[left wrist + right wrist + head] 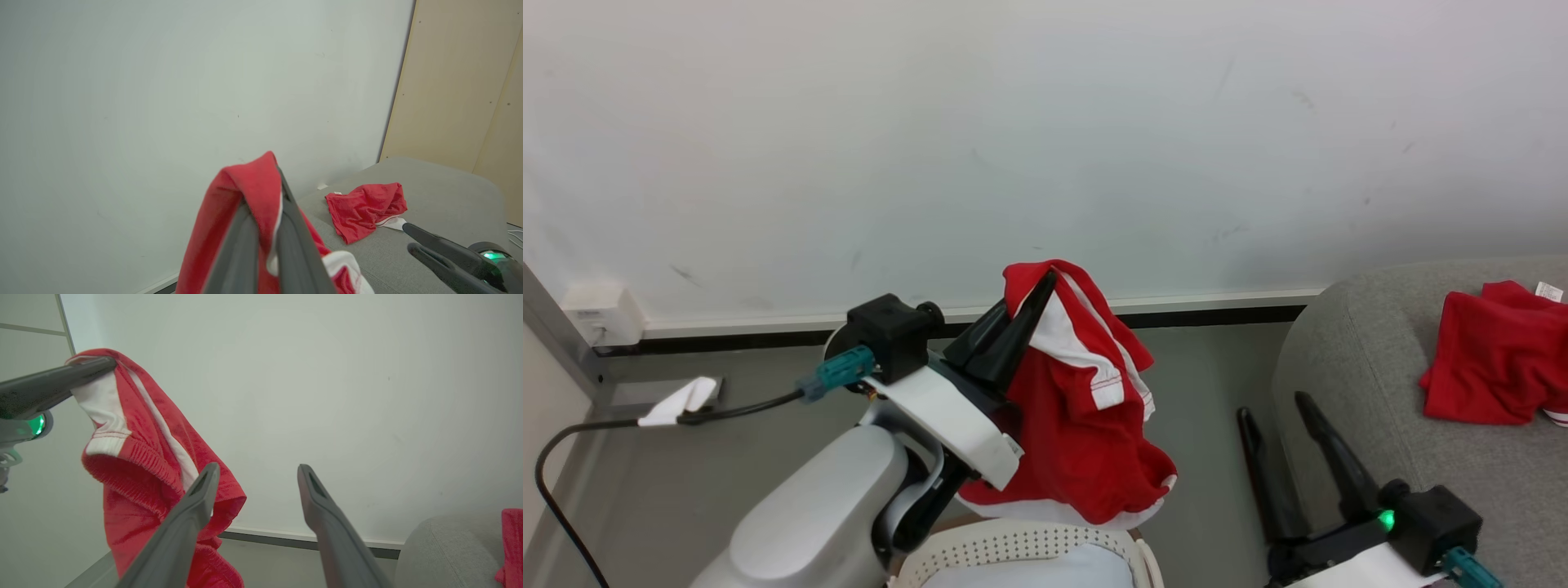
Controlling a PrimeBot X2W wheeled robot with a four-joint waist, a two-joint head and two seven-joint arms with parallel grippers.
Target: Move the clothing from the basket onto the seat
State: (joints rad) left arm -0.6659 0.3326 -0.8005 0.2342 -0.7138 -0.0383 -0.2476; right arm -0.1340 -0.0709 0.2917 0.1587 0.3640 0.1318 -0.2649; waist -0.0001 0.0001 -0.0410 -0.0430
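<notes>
While the left gripper [1044, 286] clamps a red garment [1078, 425] above the basket [1013, 543], the right gripper [1272, 406] stands spread wide beside the seat [1347, 376].

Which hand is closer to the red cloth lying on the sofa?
Right. The right gripper hovers by the sofa, near that cloth; the left gripper is farther off, above the basket.

White wall [1045, 122] seen across whole back, marked by faint grey scuffs. White skirting strip [1217, 298] run along wall foot, dark band under it. Smooth grey floor [1209, 384] laid below. Small white socket box [600, 314] fixed low at left corner, beside grey frame post [556, 327]. Beige wood panels [457, 81] set next to wall, behind light grey sofa [1356, 376]. Room lit evenly and softly.
</notes>
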